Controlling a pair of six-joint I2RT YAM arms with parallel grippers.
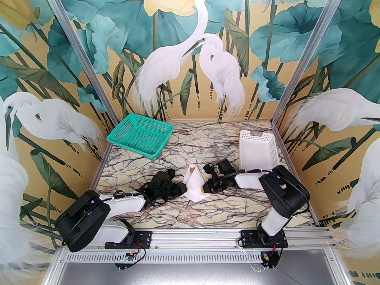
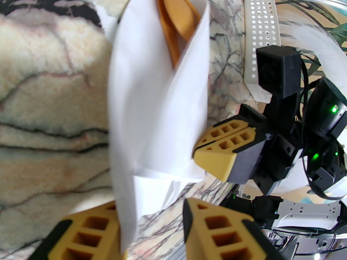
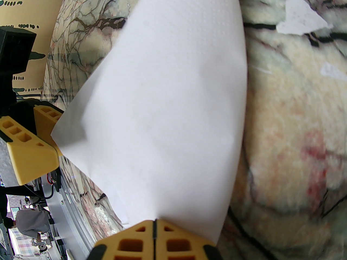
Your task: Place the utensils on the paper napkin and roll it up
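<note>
Marble-veined table (image 1: 166, 215), heron mural behind. Napkin (image 2: 154, 91) lay half wrapped, long axis running away from the arm bases, utensils (image 2: 176, 23) poking out of its far end. Right gripper (image 3: 155, 223) was pinched tight on the near right edge. Left gripper (image 2: 149, 210) gaped wide, the near left edge between its fingers — both arms equally near. No legible writing.

Here's the marble-veined table (image 1: 166, 215), carrying the paper napkin (image 1: 194, 185) right between the left claw (image 1: 181, 189) and the right claw (image 1: 204, 188), a teal mesh basket (image 1: 139, 135) well beyond the left one, a white perforated basket (image 1: 258, 150) beyond the right.
</note>
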